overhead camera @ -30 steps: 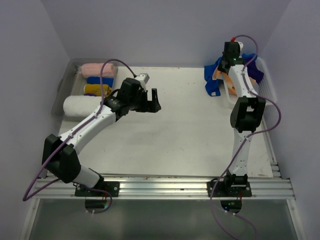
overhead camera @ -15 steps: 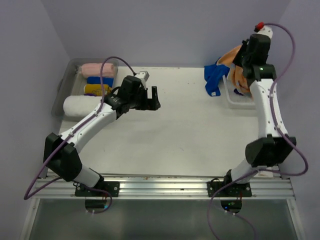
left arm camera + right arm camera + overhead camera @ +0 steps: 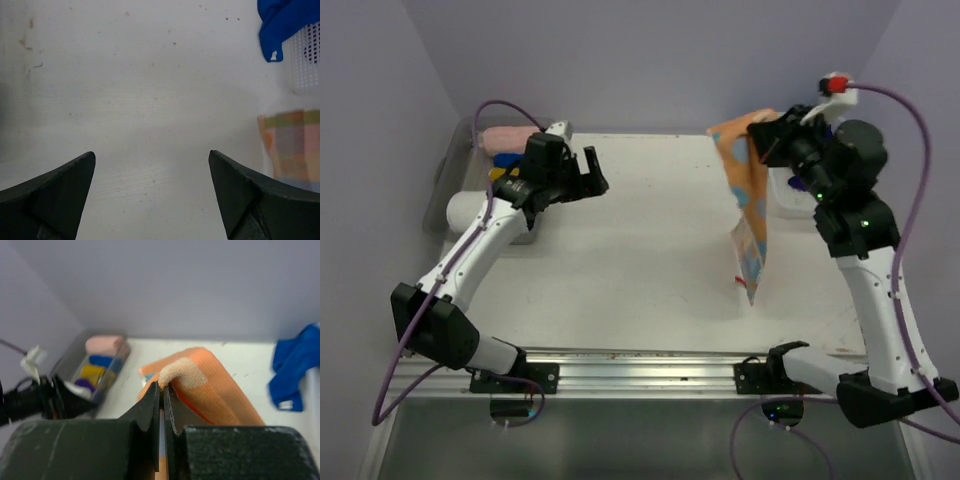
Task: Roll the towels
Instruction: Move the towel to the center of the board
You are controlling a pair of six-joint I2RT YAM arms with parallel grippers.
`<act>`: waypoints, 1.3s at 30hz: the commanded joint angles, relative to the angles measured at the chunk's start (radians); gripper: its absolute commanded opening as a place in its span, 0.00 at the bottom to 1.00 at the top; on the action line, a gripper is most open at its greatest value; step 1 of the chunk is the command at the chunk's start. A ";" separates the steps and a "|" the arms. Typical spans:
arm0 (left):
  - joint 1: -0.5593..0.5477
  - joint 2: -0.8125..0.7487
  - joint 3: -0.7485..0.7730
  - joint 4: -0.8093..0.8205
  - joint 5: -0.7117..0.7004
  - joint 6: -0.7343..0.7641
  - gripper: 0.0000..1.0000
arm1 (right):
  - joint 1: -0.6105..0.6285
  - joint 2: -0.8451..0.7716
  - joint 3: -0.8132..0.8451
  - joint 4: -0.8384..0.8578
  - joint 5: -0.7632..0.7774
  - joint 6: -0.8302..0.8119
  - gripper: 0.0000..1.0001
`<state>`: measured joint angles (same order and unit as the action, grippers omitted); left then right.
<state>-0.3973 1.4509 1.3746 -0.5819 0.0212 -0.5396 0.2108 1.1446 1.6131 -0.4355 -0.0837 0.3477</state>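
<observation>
Pale lavender walls (image 3: 640,60) enclose a white table (image 3: 650,250) — lightly scuffed — edged by an aluminium rail (image 3: 650,371).

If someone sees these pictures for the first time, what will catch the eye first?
The peach-orange towel with pale checks hangs down over the right side of the table, pinched at its top by the shut right gripper. Across the table, the left gripper hovers wide open and empty, beside a clear bin of rolled towels at the far left.

Open tabletop (image 3: 650,240) at centre; orange towel (image 3: 748,215) (hem perhaps on it) at right.
</observation>
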 commanded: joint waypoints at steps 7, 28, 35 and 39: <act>0.080 -0.093 -0.005 -0.035 -0.017 -0.019 1.00 | 0.407 0.312 -0.263 -0.064 0.042 0.048 0.52; -0.095 0.143 -0.310 -0.121 -0.317 -0.198 0.85 | 0.202 -0.154 -0.939 -0.223 0.200 0.338 0.55; -0.081 0.201 -0.373 0.014 -0.296 -0.212 0.84 | 0.197 -0.129 -0.989 -0.186 0.252 0.376 0.50; -0.045 0.278 -0.361 0.091 -0.264 -0.197 0.79 | 0.179 -0.099 -1.030 -0.138 0.266 0.396 0.50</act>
<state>-0.4751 1.6840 1.0008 -0.6056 -0.2436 -0.7235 0.4065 1.0245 0.6163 -0.6338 0.1478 0.6998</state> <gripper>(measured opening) 0.800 0.508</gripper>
